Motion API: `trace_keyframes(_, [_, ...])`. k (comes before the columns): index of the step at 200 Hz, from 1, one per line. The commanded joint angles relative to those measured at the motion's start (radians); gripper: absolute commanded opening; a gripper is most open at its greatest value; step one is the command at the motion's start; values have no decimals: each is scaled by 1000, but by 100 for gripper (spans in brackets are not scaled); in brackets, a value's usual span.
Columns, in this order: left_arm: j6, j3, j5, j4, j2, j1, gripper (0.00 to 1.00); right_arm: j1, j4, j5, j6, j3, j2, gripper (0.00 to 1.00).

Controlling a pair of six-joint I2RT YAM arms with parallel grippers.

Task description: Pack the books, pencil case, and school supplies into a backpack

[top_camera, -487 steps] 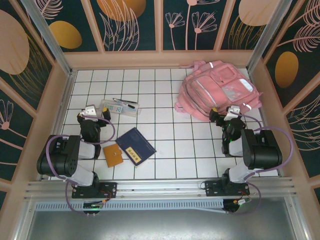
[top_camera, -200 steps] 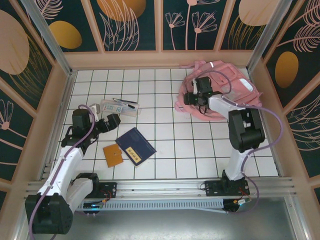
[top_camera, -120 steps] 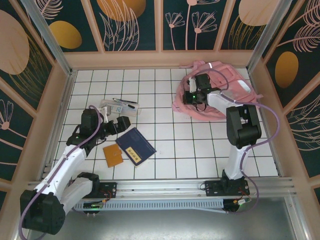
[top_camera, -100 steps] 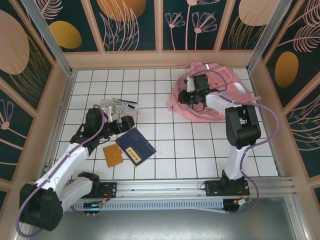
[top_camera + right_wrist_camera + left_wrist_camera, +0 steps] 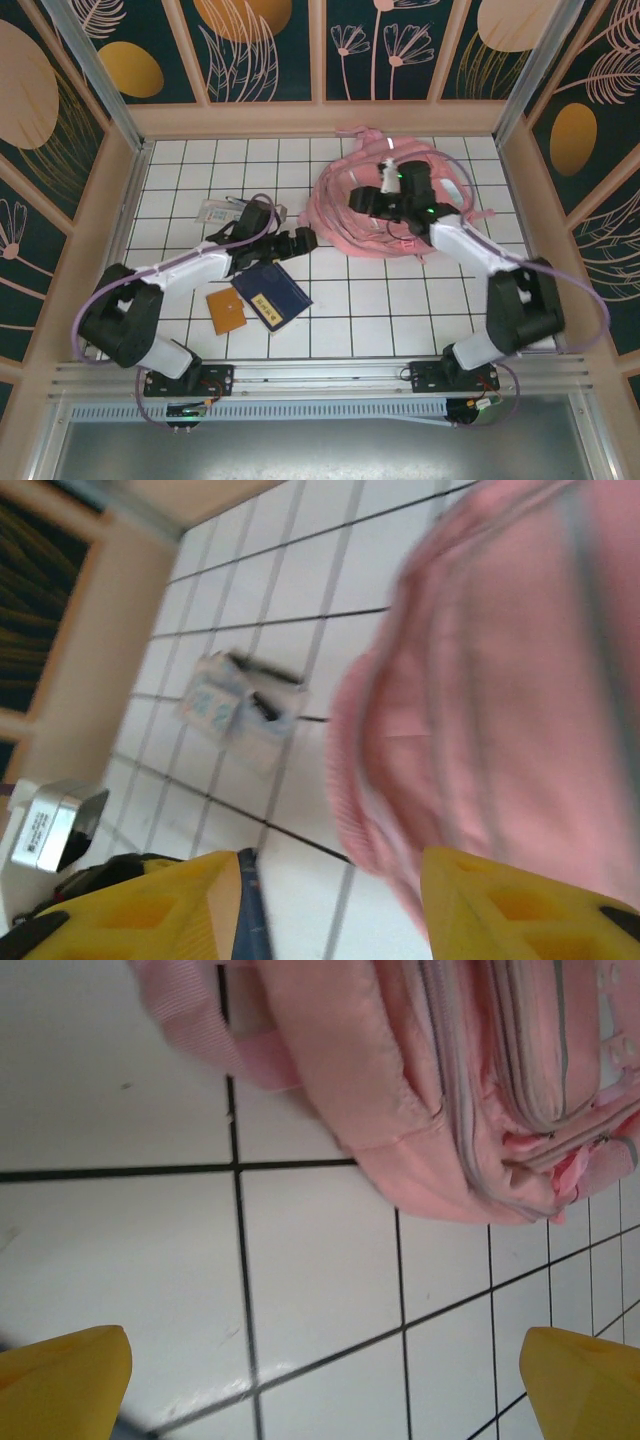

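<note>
- Pencil case (image 5: 216, 211): on tabletop (image 5: 330, 320), well left of backpack (image 5: 338, 215).
- Orange notebook (image 5: 226, 311), blue book (image 5: 272, 292): flat, side by side, left of backpack and nearer arm bases.
- Left pincer (image 5: 303, 240): we see fingers wide apart, empty, just beside backpack's left edge.
- Right pincer (image 5: 360, 200): over backpack's left part. We see fingers apart, tile visible between, fabric beside one finger.

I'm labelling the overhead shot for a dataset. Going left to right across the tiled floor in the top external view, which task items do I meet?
orange notebook → navy-blue book → pink backpack
</note>
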Motion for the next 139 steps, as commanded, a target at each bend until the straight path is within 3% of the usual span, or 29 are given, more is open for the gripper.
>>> trace_keyframes(1, [-55, 82, -44, 31, 77, -29, 98, -45, -202, 269, -48, -137, -152, 54])
trace_keyframes(27, [-127, 150, -75, 39, 165, -46, 96, -216, -255, 324, 24, -296, -264, 61])
trace_keyframes(46, [-182, 167, -108, 67, 226, -46, 95, -297, -221, 290, 20, -370, -280, 63])
trace_keyframes(111, [-180, 311, -199, 5, 390, -47, 91, -297, -84, 220, -86, -424, -176, 60])
trace_keyframes(139, [-146, 385, -208, -24, 448, -46, 84, -280, -108, 222, -157, -373, -133, 58])
